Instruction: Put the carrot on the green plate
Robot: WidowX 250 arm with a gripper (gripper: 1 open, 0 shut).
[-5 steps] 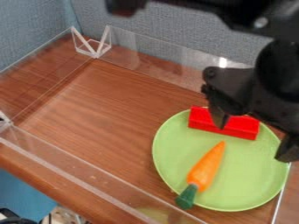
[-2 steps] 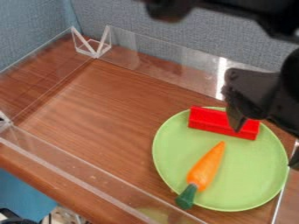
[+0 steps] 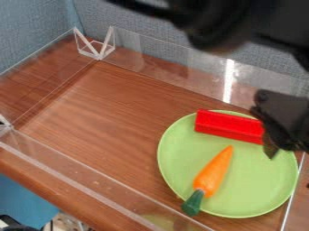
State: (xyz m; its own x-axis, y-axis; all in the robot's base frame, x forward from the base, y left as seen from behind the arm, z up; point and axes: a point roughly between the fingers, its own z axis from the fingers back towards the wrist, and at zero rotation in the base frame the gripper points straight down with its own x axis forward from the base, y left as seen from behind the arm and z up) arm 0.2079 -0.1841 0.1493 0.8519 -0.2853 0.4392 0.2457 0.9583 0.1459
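Note:
The carrot (image 3: 211, 176), orange with a dark green stub, lies flat on the green plate (image 3: 259, 185) at the front right, its tip pointing toward the back. My gripper (image 3: 280, 140) is a dark, blurred shape at the right edge, above the plate's right side and apart from the carrot. Its jaws look closed with nothing between them. Most of the arm fills the top right of the view, out of focus.
A red rectangular block (image 3: 229, 124) rests on the plate's back rim. Clear plastic walls (image 3: 72, 171) enclose the wooden table (image 3: 97, 108). A clear triangular bracket (image 3: 94, 42) sits in the back left corner.
The gripper has shifted to the right, away from the red block, which now shows almost in full. Carrot and plate have not moved.

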